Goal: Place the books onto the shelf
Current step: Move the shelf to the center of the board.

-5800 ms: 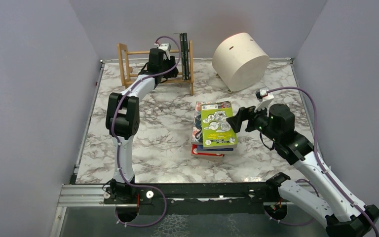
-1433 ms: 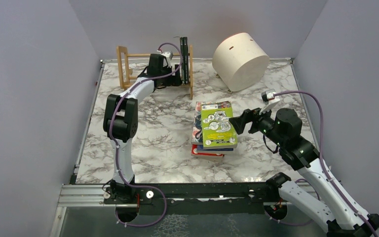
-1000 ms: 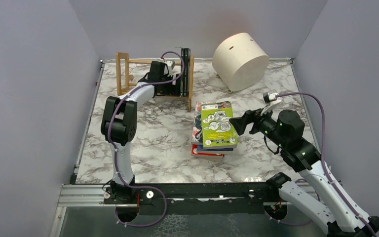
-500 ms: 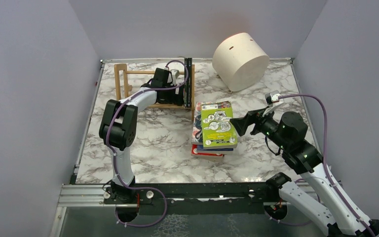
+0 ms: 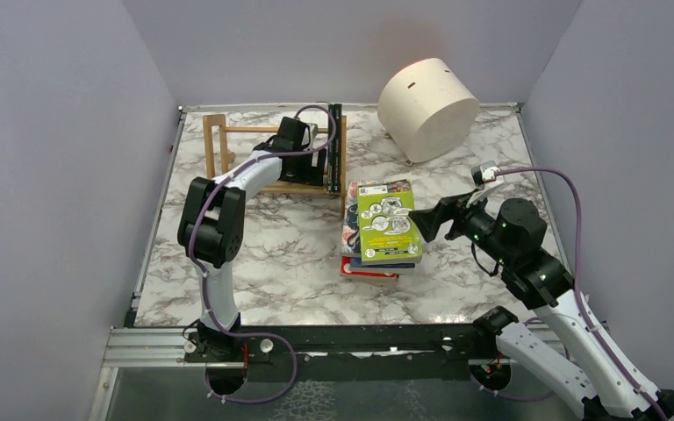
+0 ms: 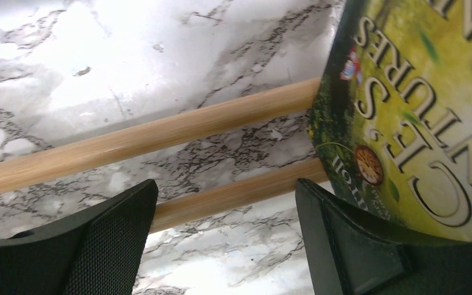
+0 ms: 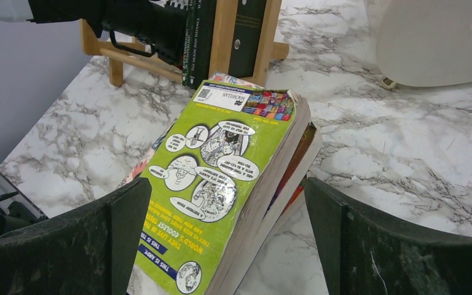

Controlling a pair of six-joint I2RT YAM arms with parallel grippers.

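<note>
A stack of books (image 5: 362, 263) lies mid-table with a lime green book (image 5: 386, 224) (image 7: 221, 153) on top. My right gripper (image 5: 419, 224) (image 7: 227, 184) stands open at the stack's right edge, held up in the air above the books, with no book between its fingers. The light-wood shelf (image 5: 218, 145) (image 7: 224, 31) stands behind the stack with dark upright books (image 5: 335, 140) (image 7: 200, 37) at its right end. My left gripper (image 5: 314, 167) (image 6: 226, 190) is open inside the shelf above its dowels (image 6: 160, 132), its right finger beside a green-yellow book cover (image 6: 418, 104).
A cream cylindrical drum (image 5: 427, 96) (image 7: 436, 37) lies on its side at the back right. Grey walls close in the marble table (image 5: 254, 254) on three sides. A metal rail (image 5: 333, 338) with both arm bases runs along the near edge.
The shelf has slid towards me and closer to the book stack, with my left gripper moving along inside it. The right gripper has hardly shifted and stays open at the stack.
</note>
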